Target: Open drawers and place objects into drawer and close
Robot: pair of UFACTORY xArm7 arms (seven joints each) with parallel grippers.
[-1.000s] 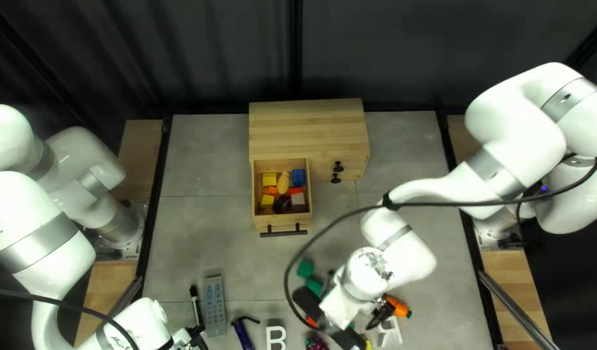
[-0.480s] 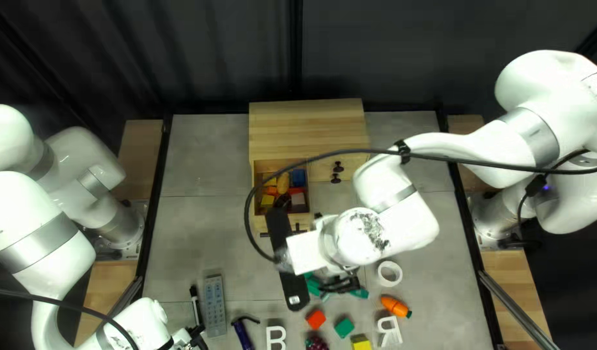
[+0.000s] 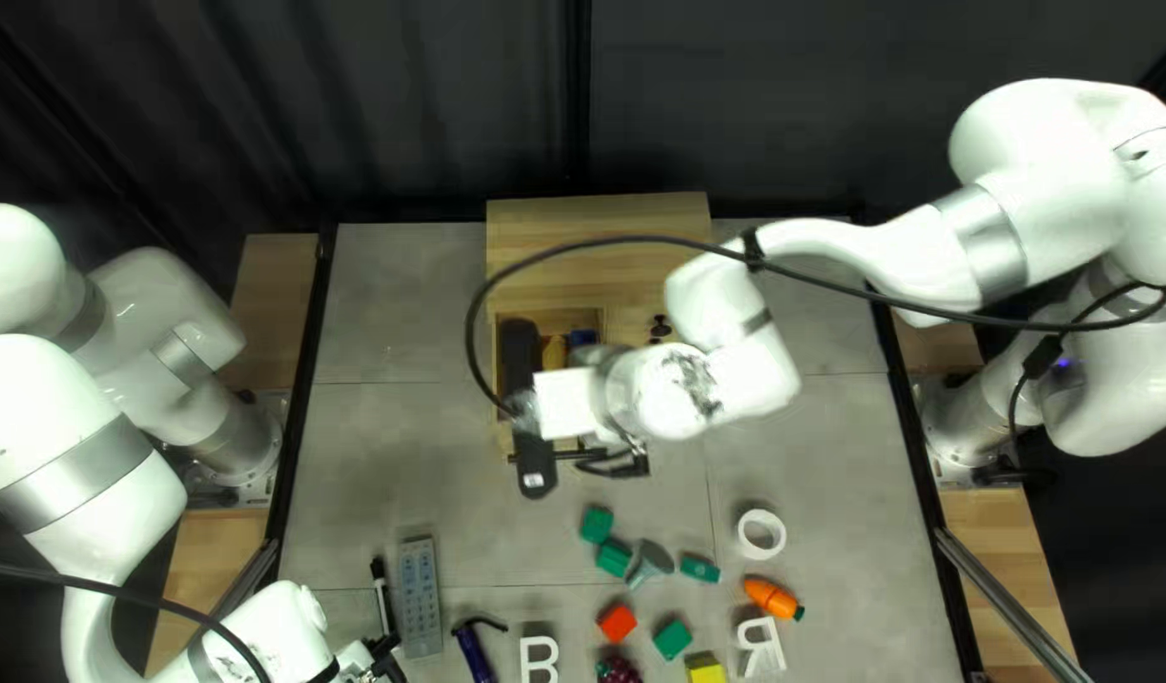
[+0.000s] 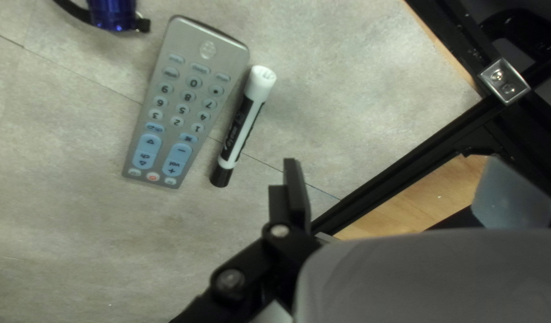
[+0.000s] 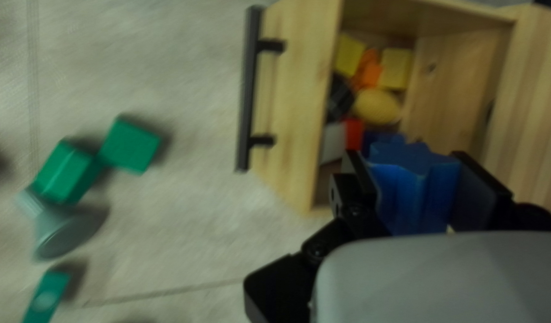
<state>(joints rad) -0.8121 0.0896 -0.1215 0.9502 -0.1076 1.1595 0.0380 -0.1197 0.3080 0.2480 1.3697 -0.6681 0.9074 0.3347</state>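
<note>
Clutching a blue star-shaped block [image 5: 414, 188], the right gripper [image 5: 403, 154] hangs by the open, part-filled drawer [image 5: 296, 107], left gripper [image 4: 395, 160] spread wide, loose green blocks [image 5: 130, 146] and closing to go!

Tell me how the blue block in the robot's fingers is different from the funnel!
The blue block is bright blue, but the funnel is a pale grey-green. The block has bumpy, ridged sides, while the funnel is smooth and gets wider at one end. The block is held between the right gripper's fingers, but the funnel lies on the table.
</note>
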